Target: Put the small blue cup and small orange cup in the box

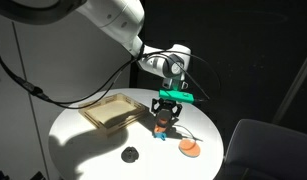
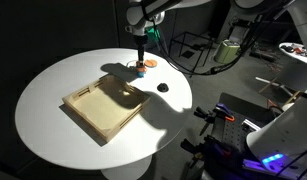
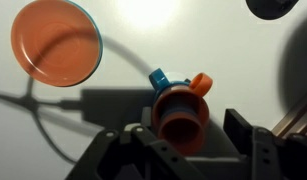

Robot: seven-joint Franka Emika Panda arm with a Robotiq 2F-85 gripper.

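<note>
The gripper (image 3: 190, 127) hangs open astride the small orange cup (image 3: 180, 112). The small blue cup (image 3: 156, 78) stands under that cup, on the bench (image 2: 43, 90) near the wooden box (image 2: 105, 105). Before closing, I would centre the jaws on the orange cup alone, clear of its handle and of the blue cup.

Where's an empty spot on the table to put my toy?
Big bare patch between the wooden box and the table edge, away from the gripper. Crowded there: orange cup, blue cup, orange disc, black thing.
</note>
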